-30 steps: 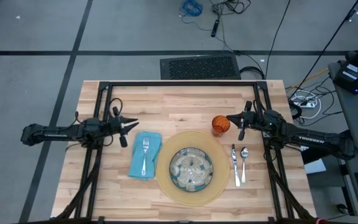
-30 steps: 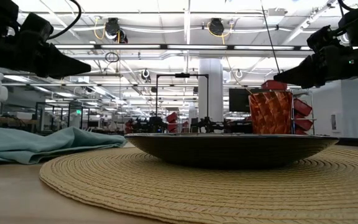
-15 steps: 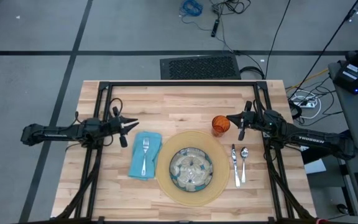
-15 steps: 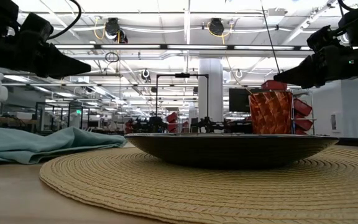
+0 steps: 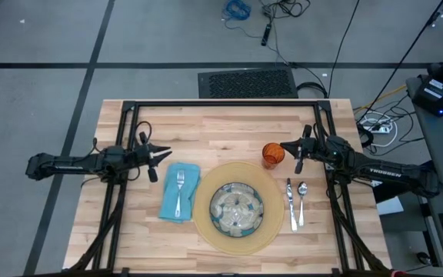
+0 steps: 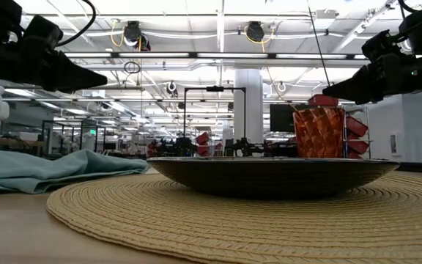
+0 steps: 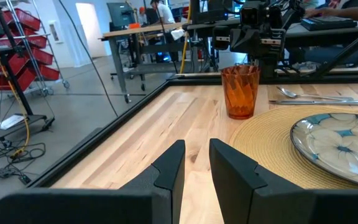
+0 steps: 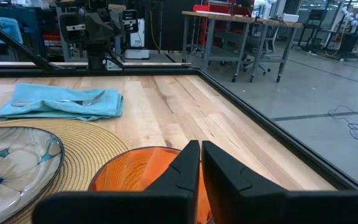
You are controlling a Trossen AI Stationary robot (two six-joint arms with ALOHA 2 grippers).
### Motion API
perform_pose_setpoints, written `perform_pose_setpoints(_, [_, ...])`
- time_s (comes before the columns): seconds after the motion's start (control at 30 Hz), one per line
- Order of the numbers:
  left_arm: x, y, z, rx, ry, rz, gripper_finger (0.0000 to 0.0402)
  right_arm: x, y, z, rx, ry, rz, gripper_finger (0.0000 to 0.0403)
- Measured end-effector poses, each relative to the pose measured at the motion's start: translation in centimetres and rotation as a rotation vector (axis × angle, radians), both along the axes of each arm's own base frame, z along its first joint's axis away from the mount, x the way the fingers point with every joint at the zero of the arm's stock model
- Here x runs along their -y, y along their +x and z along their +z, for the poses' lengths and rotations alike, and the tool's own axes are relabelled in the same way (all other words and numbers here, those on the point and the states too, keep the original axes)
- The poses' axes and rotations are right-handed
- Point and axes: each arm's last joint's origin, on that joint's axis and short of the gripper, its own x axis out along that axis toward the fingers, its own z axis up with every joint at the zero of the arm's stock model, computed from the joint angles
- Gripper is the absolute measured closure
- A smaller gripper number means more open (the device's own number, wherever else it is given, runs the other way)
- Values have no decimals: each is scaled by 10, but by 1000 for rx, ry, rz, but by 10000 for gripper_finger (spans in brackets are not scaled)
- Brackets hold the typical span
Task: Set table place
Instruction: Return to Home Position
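Since the woven tan mat already carries the flowered glass plate, with the fork on the teal napkin, the knife and spoon opposite, and the ribbed orange cup on the plank surface, I judge only retreat remains. My right gripper, closed and empty, has the cup just ahead of its tips. The left gripper, barely parted and empty, waits near the napkin.

Grey floor, loose cables, red bin racks, white column
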Motion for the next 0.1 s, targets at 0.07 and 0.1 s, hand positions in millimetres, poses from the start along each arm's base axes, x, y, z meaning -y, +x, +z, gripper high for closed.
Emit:
perform_pose_setpoints(0.07, [0, 0, 0, 0, 0, 0, 340, 0, 0, 0, 0, 0, 0, 394])
perform_pose_setpoints(0.1, [0, 0, 0, 0, 0, 0, 340, 0, 0, 0, 0, 0, 0, 394])
